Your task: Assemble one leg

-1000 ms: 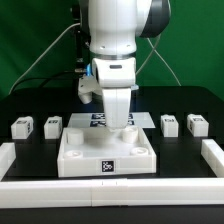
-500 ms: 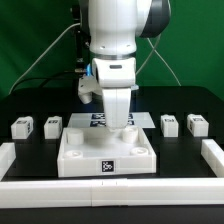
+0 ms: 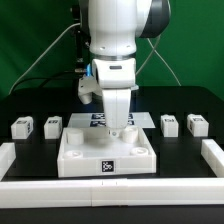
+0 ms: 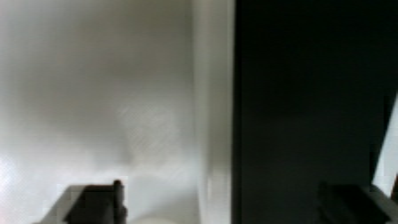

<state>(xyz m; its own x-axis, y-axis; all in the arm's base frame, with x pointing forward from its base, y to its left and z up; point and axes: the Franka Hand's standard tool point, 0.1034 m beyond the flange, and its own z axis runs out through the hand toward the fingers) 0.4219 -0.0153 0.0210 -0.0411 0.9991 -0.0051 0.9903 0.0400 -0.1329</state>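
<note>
White tray piece (image 3: 80, 150) sits right under the pincer (image 3: 118, 133), whose dark fingers (image 4: 93, 203) stand wide apart, gripping nothing.

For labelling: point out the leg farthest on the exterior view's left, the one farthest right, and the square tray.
Far-left leg (image 3: 20, 128): exterior view, tagged front face.
Far-right leg (image 3: 197, 126): exterior view, tagged front face.
Square tray (image 3: 80, 165): exterior view, bare front wall.

Part of what I get on my exterior feed is a green backdrop (image 3: 30, 40) behind the black tabletop (image 3: 30, 108), evenly lit, with several cables (image 3: 45, 50) hanging.
</note>
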